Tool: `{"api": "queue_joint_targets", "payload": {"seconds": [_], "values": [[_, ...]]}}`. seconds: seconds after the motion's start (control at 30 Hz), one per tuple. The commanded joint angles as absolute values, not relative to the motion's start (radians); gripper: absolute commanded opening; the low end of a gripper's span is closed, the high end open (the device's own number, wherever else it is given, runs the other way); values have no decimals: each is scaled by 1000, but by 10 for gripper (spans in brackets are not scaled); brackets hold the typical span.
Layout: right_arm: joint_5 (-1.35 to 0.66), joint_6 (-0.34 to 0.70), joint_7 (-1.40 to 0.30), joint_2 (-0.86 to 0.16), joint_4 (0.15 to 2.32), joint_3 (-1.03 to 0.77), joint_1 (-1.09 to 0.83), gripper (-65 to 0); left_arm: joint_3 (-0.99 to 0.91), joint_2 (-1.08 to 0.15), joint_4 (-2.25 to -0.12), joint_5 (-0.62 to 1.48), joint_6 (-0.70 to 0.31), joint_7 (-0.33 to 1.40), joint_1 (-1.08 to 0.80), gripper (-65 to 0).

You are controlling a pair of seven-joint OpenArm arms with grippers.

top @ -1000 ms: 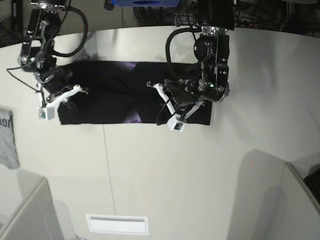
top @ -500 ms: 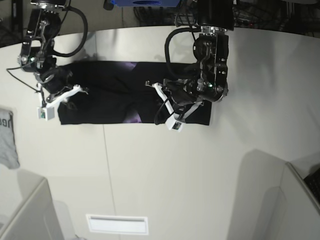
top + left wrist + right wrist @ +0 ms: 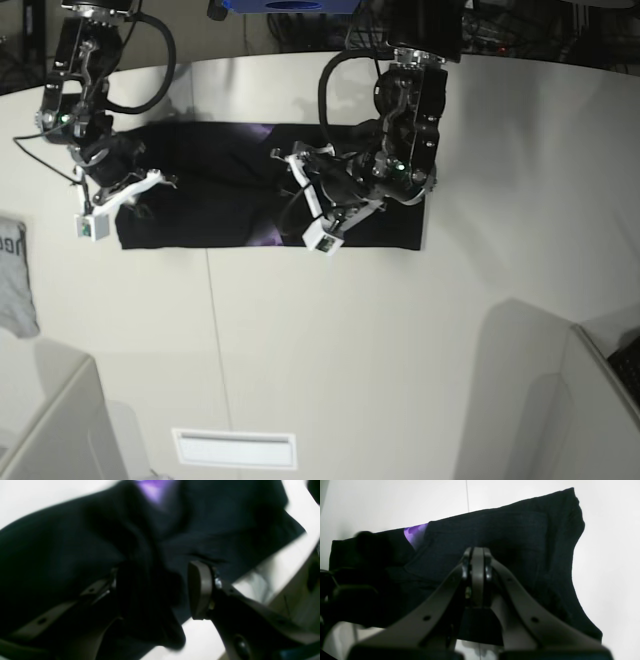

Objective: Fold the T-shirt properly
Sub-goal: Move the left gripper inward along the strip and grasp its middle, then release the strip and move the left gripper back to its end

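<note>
The black T-shirt (image 3: pixel 220 190) lies as a long flat band across the far part of the table, with slivers of purple print (image 3: pixel 265 235) showing. My left gripper (image 3: pixel 292 190) is over the shirt's middle. In the left wrist view its jaws (image 3: pixel 152 585) stand around a thick raised fold of the shirt (image 3: pixel 62 542). My right gripper (image 3: pixel 140 195) is at the shirt's left end. In the right wrist view it (image 3: pixel 475 555) is shut, fingertips together, well above the shirt (image 3: pixel 520 542). I cannot see whether it pinches cloth.
A small grey cloth with dark lettering (image 3: pixel 15 275) lies at the table's left edge. A white label (image 3: pixel 235 448) sits near the front edge. Grey partitions stand at the front left (image 3: pixel 50 420) and front right (image 3: pixel 590 400).
My left arm has moved a little to the left over the shirt. The shirt's right edge has stayed where it was. The right arm has not moved.
</note>
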State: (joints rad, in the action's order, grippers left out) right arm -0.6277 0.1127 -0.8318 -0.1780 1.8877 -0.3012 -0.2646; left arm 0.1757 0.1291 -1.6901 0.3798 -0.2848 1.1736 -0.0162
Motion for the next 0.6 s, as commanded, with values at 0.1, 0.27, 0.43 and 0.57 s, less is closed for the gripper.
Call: {"api": "queue_joint_targets", "payload": {"seconds": [0.1, 0.27, 0.43, 0.57], "values": [[-638, 119, -812, -186, 1908, -306, -259, -650, 262, 137, -1696, 398, -289, 1156, 8, -299], [-639, 119, -812, -186, 1908, -311, -255, -650, 257, 134, -1732, 398, -289, 1161, 15, -311], [-641, 119, -822, -125, 1908, -421, -231, -650, -19, 48, -1902, 398, -291, 1162, -101, -599], [-641, 120, -943, -111, 1903, -504, -153, -554, -271, -39, -1933, 398, -294, 1161, -156, -650]]}}
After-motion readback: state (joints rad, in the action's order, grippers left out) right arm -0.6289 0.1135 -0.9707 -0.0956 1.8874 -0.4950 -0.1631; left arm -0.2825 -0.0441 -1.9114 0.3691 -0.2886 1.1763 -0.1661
